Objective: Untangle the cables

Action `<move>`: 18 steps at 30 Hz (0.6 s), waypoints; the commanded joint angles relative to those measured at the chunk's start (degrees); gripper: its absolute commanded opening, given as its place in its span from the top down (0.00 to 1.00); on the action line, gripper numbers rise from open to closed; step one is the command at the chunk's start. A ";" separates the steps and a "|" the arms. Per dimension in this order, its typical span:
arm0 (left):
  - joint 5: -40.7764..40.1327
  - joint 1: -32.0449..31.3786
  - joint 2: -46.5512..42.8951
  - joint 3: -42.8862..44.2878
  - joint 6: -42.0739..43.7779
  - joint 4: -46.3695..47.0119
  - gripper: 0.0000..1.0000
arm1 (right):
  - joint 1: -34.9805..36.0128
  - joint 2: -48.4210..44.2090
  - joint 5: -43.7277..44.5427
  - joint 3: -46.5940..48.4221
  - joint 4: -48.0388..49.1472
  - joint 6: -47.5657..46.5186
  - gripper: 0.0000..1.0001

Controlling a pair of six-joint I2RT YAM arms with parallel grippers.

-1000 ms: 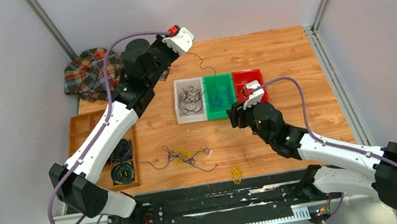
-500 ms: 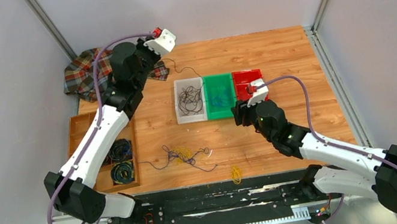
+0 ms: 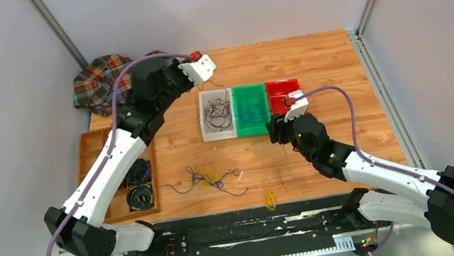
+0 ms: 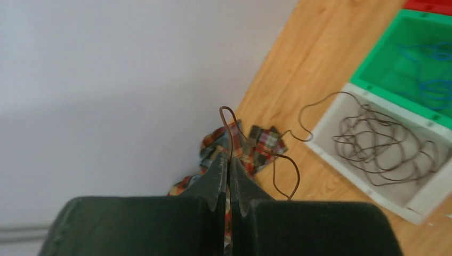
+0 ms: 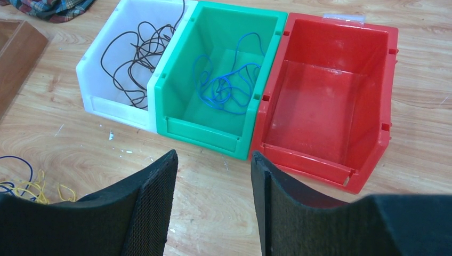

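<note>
While the left gripper (image 4: 229, 162) pinches a dark wire (image 4: 225, 128) near the white bin (image 5: 90, 85) and the right gripper (image 5: 213, 165) hangs open, a mixed tangle (image 3: 211, 176) lies unsorted on the table (image 3: 324, 56).

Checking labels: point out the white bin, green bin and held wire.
white bin (image 5: 114, 110), right wrist view, front wall
green bin (image 5: 201, 133), right wrist view, front wall
wire (image 4: 225, 108), left wrist view, top of loop
</note>
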 commanded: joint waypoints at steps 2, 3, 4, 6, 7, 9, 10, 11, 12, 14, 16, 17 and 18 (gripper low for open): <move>8.13 -4.10 6.12 7.45 -3.04 -16.11 0.99 | -1.21 -0.41 -0.24 -1.02 -1.56 0.82 0.47; 9.36 -4.78 7.29 8.73 -3.12 -19.31 0.99 | -1.41 -0.54 -0.17 -1.09 -1.68 0.83 0.47; 10.16 -5.37 8.34 9.57 -3.47 -21.87 0.99 | -1.56 -0.75 -0.20 -1.17 -1.79 0.83 0.47; 11.37 -6.31 9.66 10.28 -4.11 -25.14 0.99 | -1.90 -0.96 -0.27 -1.35 -1.93 0.83 0.47; 11.91 -6.65 10.18 10.30 -4.11 -26.65 0.99 | -2.00 -1.00 -0.35 -1.36 -2.01 0.88 0.47; 11.96 -7.18 11.04 9.99 -4.62 -26.90 1.00 | -2.30 -0.93 -0.48 -1.48 -1.95 1.08 0.47; 12.13 -7.29 11.71 9.97 -4.96 -26.84 0.99 | -2.39 -0.76 -0.58 -1.59 -1.95 1.16 0.47; 12.12 -7.42 12.55 10.22 -5.21 -26.76 0.99 | -2.44 -0.66 -0.70 -1.50 -1.95 1.33 0.47; 12.00 -7.48 13.60 10.74 -5.55 -26.59 1.00 | -2.54 -0.44 -0.80 -1.49 -1.94 1.50 0.47; 10.92 -7.57 15.86 12.20 -6.80 -25.31 0.99 | -2.50 -0.28 -0.78 -1.64 -1.89 1.92 0.47; 10.11 -7.57 17.90 13.55 -7.42 -23.24 1.00 | -2.54 -0.25 -0.78 -1.74 -1.79 2.07 0.47; 10.13 -7.57 18.86 14.30 -7.41 -22.33 1.00 | -2.55 -0.10 -0.73 -1.85 -1.81 2.05 0.47; 10.34 -7.57 19.75 15.17 -7.60 -21.81 1.00 | -2.58 -0.02 -0.63 -1.88 -1.78 2.11 0.47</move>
